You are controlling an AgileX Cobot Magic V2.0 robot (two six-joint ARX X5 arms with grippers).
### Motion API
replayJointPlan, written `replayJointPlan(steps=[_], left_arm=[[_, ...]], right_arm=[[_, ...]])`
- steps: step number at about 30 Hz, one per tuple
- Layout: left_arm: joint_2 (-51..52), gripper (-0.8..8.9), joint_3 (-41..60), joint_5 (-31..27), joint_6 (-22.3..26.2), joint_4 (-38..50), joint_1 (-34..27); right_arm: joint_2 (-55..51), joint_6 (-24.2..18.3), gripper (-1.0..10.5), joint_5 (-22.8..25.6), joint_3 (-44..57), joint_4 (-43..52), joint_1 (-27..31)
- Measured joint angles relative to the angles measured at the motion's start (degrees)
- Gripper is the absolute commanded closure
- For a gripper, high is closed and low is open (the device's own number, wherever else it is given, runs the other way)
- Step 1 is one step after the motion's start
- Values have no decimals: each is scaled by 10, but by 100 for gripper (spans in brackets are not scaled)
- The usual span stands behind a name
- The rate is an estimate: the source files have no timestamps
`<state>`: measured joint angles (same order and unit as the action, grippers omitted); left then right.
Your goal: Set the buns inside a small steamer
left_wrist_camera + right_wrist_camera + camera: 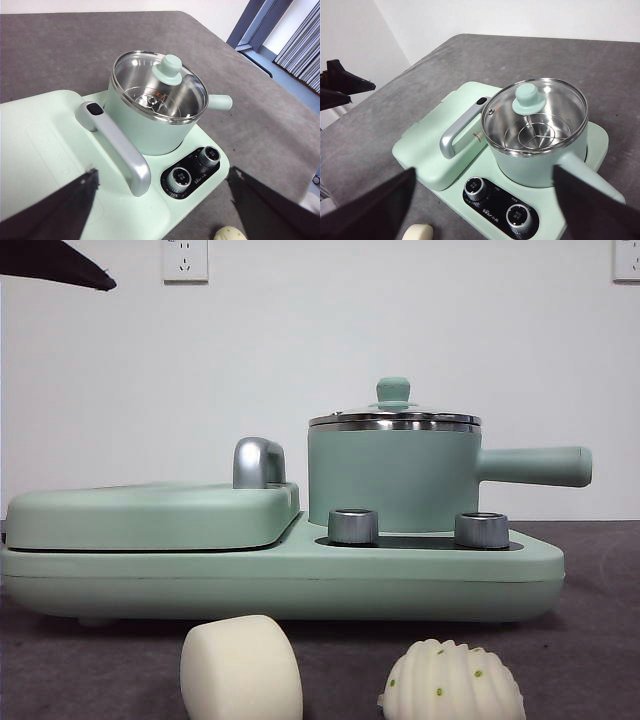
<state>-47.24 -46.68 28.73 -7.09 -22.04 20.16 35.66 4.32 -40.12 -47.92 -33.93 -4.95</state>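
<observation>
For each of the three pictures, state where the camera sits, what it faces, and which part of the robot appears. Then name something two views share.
Front view: low at table height, looking level across at the cooker base, the steamer and two buns; one dark arm tip at the top corner.
Left wrist view: above, looking down on the steamer; the left gripper stands open.
Right wrist view: above from the other side; the right gripper stands open.
Shared: both wrist views show the lid and two dials.

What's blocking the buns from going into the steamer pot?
The glass lid sits closed on the pot, covering its opening. Both buns, the smooth one and the pleated one, lie on the table in front of the cooker. The lid must come off first.
</observation>
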Motion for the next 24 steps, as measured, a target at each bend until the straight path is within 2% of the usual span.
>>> replayJointPlan(steps=[6, 11, 18, 24], left_arm=[[-3, 366, -6, 0, -17, 2, 0], [-42, 366, -60, 0, -27, -21, 0], [-169, 366, -189, 0, -20, -102, 13], [-310, 367, -341, -4, -10, -171, 40]], right_arm=[[0, 3, 456, -4, 0, 0, 0], [0, 18, 456, -4, 0, 0, 0], [0, 22, 456, -5, 0, 0, 0], [0, 22, 456, -5, 0, 0, 0]])
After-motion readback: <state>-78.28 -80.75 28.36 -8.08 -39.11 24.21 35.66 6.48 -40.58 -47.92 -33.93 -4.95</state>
